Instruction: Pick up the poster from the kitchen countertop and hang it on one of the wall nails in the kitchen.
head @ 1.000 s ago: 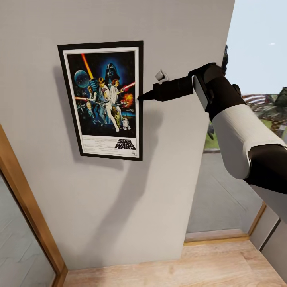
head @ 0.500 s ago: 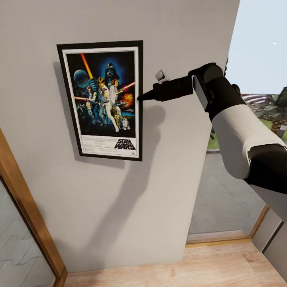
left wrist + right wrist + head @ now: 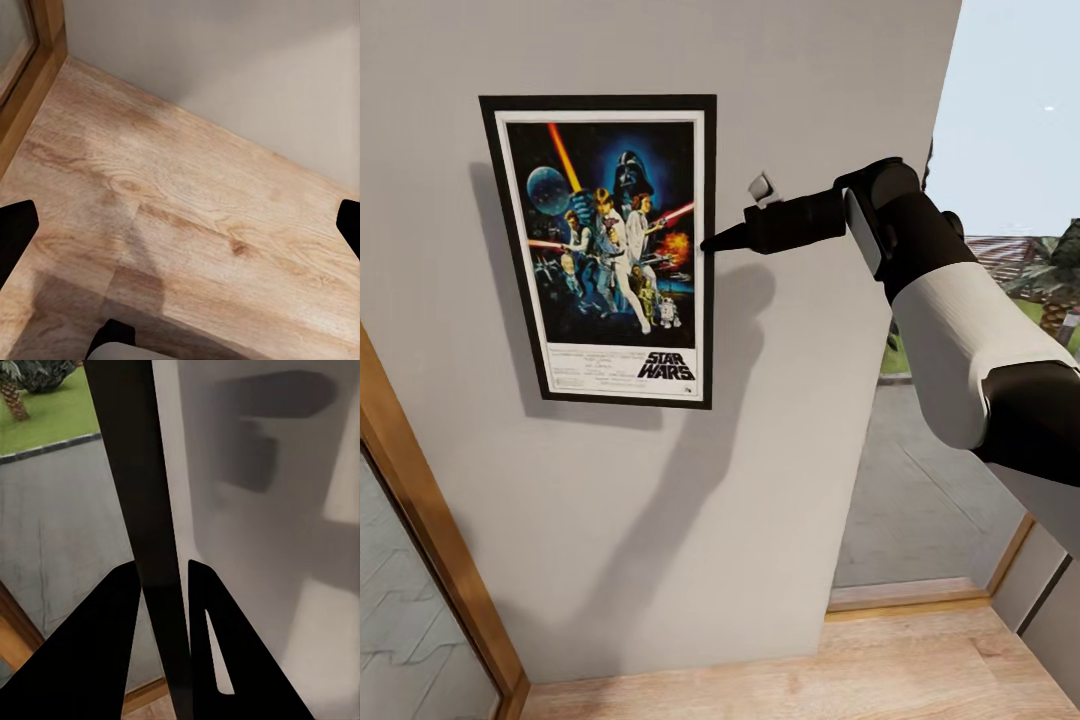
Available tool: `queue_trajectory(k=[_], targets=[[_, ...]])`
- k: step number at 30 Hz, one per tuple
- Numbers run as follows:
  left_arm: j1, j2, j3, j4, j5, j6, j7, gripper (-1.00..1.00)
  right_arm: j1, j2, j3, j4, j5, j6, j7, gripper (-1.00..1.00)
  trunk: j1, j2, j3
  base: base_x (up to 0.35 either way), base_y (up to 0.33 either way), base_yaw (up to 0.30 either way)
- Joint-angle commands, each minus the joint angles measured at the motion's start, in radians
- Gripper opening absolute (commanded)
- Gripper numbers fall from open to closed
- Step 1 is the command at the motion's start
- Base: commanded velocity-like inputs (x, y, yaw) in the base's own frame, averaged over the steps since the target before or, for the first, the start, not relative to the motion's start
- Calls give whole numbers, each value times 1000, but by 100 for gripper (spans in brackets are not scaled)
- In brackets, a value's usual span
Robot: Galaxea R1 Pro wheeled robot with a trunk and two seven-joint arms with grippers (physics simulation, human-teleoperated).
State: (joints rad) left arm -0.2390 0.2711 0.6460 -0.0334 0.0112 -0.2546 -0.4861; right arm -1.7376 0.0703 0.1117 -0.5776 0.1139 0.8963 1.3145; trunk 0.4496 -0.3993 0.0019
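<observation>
The poster (image 3: 600, 250), black-framed with "STAR WARS" at the bottom, hangs upright against the light grey wall (image 3: 760, 480). My right gripper (image 3: 707, 243) reaches in from the right and is shut on the poster's right edge at mid height. In the right wrist view the frame's black edge (image 3: 142, 510) runs between the two fingers of the right gripper (image 3: 163, 566). My left gripper (image 3: 180, 232) hangs open over the pale wood floor (image 3: 195, 202), holding nothing. The wall nails and the kitchen countertop are out of view.
A wooden door frame (image 3: 420, 530) slants up at the left of the wall. Right of the wall's end is a tall glazed opening (image 3: 920, 480) onto pavement and grass. Pale wood floor (image 3: 810, 670) lies below.
The poster's left side has swung out to the left, so it looks wider and sits slightly higher. Its right edge stays in the right gripper, and the arm has hardly moved.
</observation>
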Motion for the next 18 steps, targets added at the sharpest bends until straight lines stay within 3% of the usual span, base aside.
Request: queue_trajectory(k=[1,11,18], targets=[[0,0,1,1,1,-3,-3,100,0,0,-3,-1,10,9,9,-100,0,-1,0,0,0,0],[0,1,0,1,1,-3,-3,100,0,0,-3,-1,10,9,9,-100,0,-1,0,11,0,0],[0,1,0,1,1,-3,-3,100,0,0,-3,-1,10,9,9,-100,0,-1,0,243,0,0]])
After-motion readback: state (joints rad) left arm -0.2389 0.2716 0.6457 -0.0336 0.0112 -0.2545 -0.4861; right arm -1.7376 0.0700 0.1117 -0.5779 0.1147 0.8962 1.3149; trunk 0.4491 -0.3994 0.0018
